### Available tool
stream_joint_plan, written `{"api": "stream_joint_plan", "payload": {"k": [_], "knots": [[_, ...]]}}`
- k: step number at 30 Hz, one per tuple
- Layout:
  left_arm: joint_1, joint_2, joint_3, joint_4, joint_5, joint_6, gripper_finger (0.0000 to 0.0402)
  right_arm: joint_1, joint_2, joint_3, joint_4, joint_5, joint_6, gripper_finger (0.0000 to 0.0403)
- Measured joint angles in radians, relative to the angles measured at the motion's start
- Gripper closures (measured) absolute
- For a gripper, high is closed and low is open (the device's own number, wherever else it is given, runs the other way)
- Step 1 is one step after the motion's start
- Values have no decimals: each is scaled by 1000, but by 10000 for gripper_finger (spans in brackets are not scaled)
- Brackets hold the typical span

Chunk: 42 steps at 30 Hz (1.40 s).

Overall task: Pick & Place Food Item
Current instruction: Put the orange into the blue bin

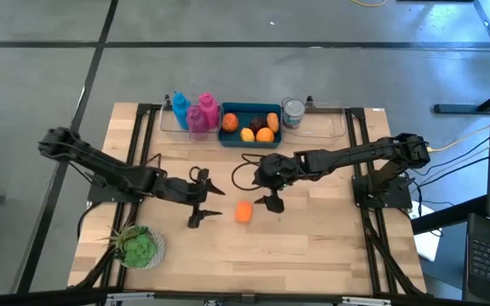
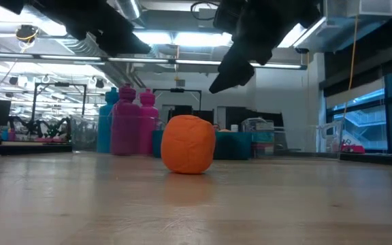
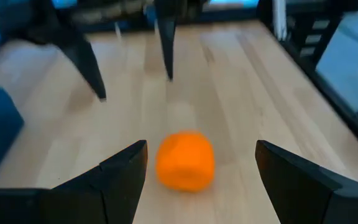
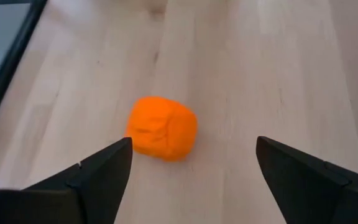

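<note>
I see the orange food item (image 1: 243, 212) resting on the bare table (image 1: 313, 246), roundish, somewhat longer front to back than across. My right gripper (image 1: 272, 202) hangs just beside it and my left gripper (image 1: 199, 212) nearby, both spread wide, holding nothing. The low and right wrist views show the dents in its skin.

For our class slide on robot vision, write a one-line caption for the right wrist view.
Open right pincer above the wooden table, an orange food item lying free just ahead.
</note>
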Motion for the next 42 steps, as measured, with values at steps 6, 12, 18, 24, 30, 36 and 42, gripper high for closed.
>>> {"api": "stream_joint_plan", "payload": {"k": [6,12,18,24,30,36,42], "knots": [[28,-107,-163,242,1,7,109,0,0,0,-1,18,-2,65],[35,-209,-281,386,5,-14,109,-3,47,5,20,3,-6,65],[35,-258,-310,392,4,-37,109,-3,134,78,3,-39,-28,64],[26,-257,-309,391,4,-41,109,10,227,150,-26,-66,-29,64],[26,-256,-309,391,10,-54,109,43,325,214,-52,-134,-29,64],[26,-256,-309,389,12,-55,109,67,375,257,-75,-144,-24,64],[26,-256,-309,383,12,-59,109,75,385,259,-82,-142,5,64]]}}
